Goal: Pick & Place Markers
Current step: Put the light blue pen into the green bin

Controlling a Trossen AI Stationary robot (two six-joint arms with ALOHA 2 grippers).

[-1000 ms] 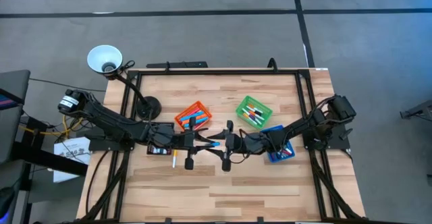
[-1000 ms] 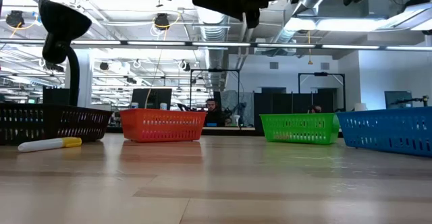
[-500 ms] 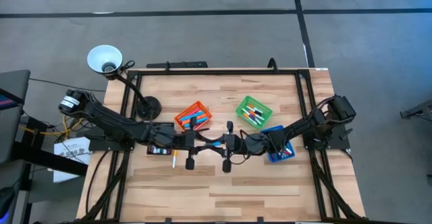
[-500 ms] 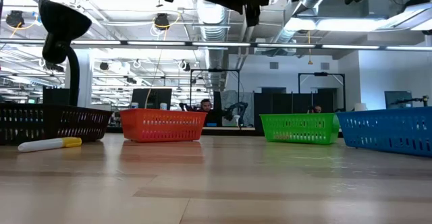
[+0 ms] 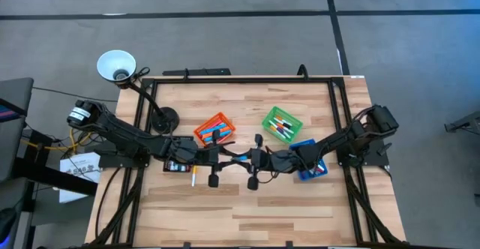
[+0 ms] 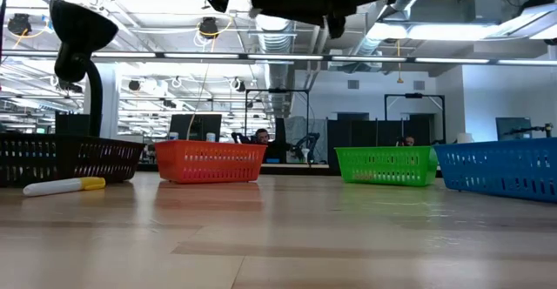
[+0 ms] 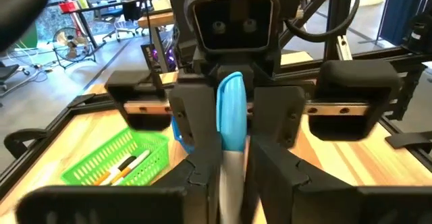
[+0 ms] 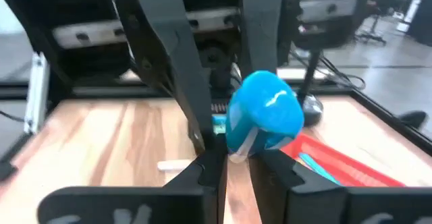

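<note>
Since a second earlier, your right gripper (image 5: 245, 159) had closed its fingers on the blue-capped marker (image 5: 239, 159), which hung in the air between both grippers above the middle of the wooden table (image 5: 300, 204). Your left gripper (image 5: 225, 157) faced it from the other side, its fingers around the white end of the same marker — whether they were pressing on it or already loosening, you could not tell. Both arms had barely shifted.

From the left wrist view, the marker (image 7: 230, 126) stood upright between the dark fingers (image 7: 192, 133), blue cap pointing at the right arm's camera. From the right wrist view, the blue cap (image 8: 265, 114) filled the centre, pinched just below by that gripper's fingers (image 8: 206, 166).

Around them sat the bins: the orange bin (image 5: 214, 127) behind the left gripper, the green bin (image 5: 281, 124) holding several markers, the blue bin (image 5: 310, 168) under the right arm, and the black bin (image 6: 65, 157) at the left. One white marker with a yellow cap (image 5: 193, 177) lay on the table near the left arm — right beside the black bin.
</note>
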